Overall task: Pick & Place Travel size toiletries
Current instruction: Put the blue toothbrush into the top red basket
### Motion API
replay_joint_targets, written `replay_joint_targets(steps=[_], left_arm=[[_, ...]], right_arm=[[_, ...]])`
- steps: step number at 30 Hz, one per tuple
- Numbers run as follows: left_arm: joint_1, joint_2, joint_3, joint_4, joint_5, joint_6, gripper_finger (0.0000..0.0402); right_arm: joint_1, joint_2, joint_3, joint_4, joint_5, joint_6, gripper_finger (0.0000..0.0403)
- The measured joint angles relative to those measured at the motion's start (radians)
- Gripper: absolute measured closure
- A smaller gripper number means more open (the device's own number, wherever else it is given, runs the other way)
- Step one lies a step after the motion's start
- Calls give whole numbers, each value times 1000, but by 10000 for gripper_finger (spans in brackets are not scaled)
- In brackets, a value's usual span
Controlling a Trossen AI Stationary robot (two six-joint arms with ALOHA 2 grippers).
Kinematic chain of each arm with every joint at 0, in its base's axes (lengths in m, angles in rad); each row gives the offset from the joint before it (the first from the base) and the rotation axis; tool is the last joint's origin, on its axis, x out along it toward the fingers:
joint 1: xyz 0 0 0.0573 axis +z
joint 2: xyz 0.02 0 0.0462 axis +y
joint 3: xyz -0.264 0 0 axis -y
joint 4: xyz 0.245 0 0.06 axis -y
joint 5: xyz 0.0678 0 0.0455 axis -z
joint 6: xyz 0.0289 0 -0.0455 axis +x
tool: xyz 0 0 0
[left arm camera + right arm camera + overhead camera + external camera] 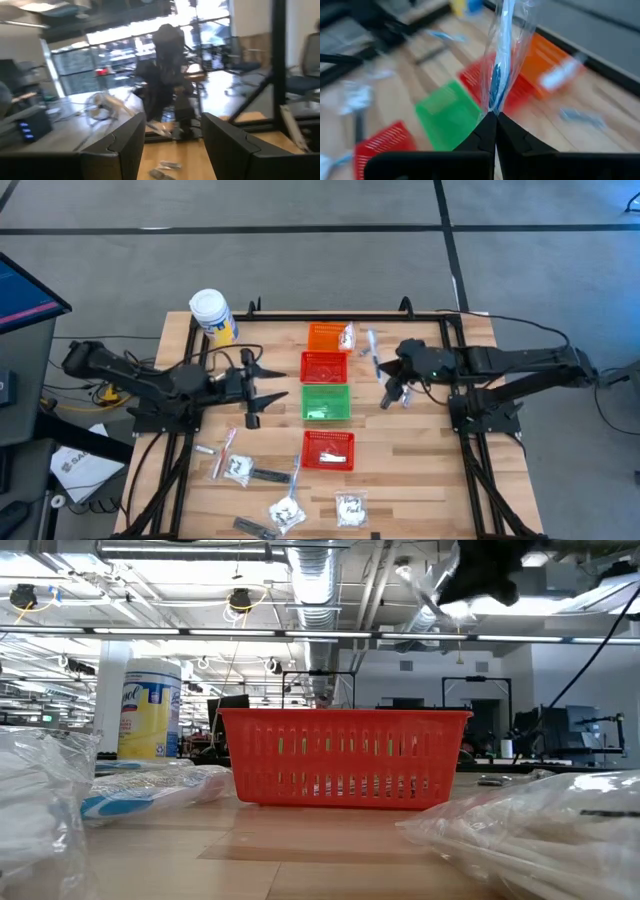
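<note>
Clamped in the right gripper [495,116] is a clear wrapped toothbrush [501,55], blue and white inside its plastic sleeve, pinched at one end between the two dark fingers so that the rest stands out past the fingertips. In the high view the right gripper [392,392] hangs above the table [420,470], just to the right of a column of baskets: an orange basket [326,336] farthest back, then a red basket [324,367], a green basket [326,402], and, set apart nearer the front edge, a second red basket [328,450]. A clear sachet [346,336] lies touching the orange basket's right side, and another wrapped item [371,343] rests just beside it.

The left gripper [268,393] waits over the table to the left of the green basket, its fingers spread apart and holding nothing. A white jar with a yellow label [213,315] stands at the back left corner.

More toiletries lie scattered along the front of the table: a pink toothbrush [224,453], a sachet with dark print [238,470], a dark strip [270,475], another sachet [286,512] and one more sachet [351,508] at the front edge. White contents show inside the second red basket.
</note>
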Motion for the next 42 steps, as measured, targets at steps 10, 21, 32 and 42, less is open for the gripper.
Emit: replay_joint_targets(steps=[10,21,32,42], left_arm=[[126,200,0,229,60,-31,215],[170,284,6,339,325,-82,214],[172,284,8,342,227,-159,136],[172,284,8,353,247,-161,108]], right_arm=[[223,119,0,442,139,-285,403],[313,319,0,741,324,-363,403],[302,427,0,960,369,-465,403],[271,427,0,1005,378,-467,403]])
